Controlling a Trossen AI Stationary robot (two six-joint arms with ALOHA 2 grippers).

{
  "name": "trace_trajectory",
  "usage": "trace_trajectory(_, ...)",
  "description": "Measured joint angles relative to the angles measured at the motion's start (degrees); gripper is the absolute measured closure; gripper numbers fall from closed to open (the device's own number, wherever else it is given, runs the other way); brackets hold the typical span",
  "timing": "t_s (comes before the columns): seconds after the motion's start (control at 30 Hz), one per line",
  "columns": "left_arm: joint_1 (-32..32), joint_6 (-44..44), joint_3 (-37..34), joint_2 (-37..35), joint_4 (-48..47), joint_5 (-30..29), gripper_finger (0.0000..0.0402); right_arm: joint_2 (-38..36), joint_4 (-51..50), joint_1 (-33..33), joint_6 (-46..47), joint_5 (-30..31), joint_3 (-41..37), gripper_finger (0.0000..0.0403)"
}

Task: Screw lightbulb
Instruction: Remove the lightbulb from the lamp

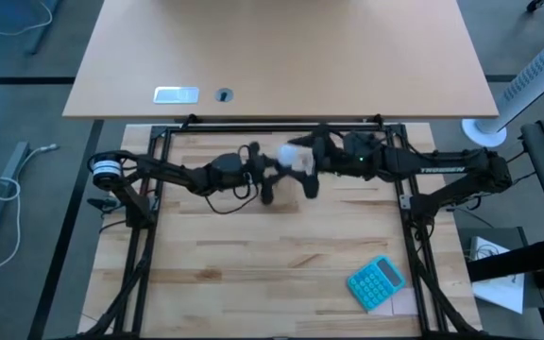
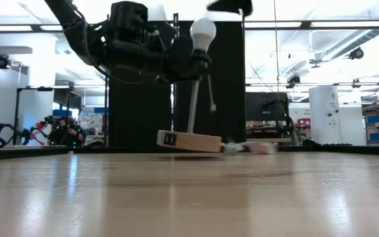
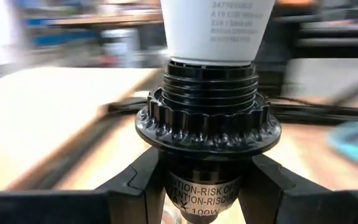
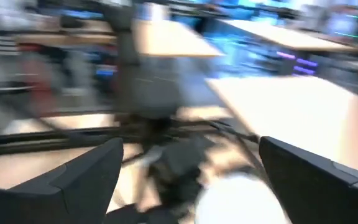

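Small white rounded lightbulb (image 2: 202,31) sitting in black ribbed plastic socket (image 3: 207,118), raised above table at 12 o'clock from tan wooden base (image 2: 189,141). Left gripper (image 3: 207,199) clenching socket's lower barrel. Right gripper (image 4: 188,171) hanging released, fingers spread wide, just above bulb.

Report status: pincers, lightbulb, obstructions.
Left pincer clamped on black socket. Right pincer open above lightbulb. Bulb seated in socket. Nothing blocking.
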Motion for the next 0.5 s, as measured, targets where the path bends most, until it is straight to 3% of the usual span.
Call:
trace_trajectory(0.1,0.02,0.24,0.00,0.00,-0.11,-9.07,0.0257,0.18,-0.46,0.36,2.94,13.72,-0.04,0.0033)
trace_trajectory(0.17,-0.03,1.71,0.00,0.00,-0.09,-12.48,0.0257,0.79,-0.42,0.28,3.52,18.13,-0.04,0.0033)
trace_trajectory(0.33,-0.07,7.79,1.06,-0.02,-4.84,-17.69,0.0258,1.57,-0.35,-0.09,7.72,19.39,-0.04,0.0034)
trace_trajectory(0.5,-0.96,13.37,5.91,-0.66,-17.70,-18.86,0.0258,1.32,-11.03,-1.25,14.94,16.63,5.12,0.0034)
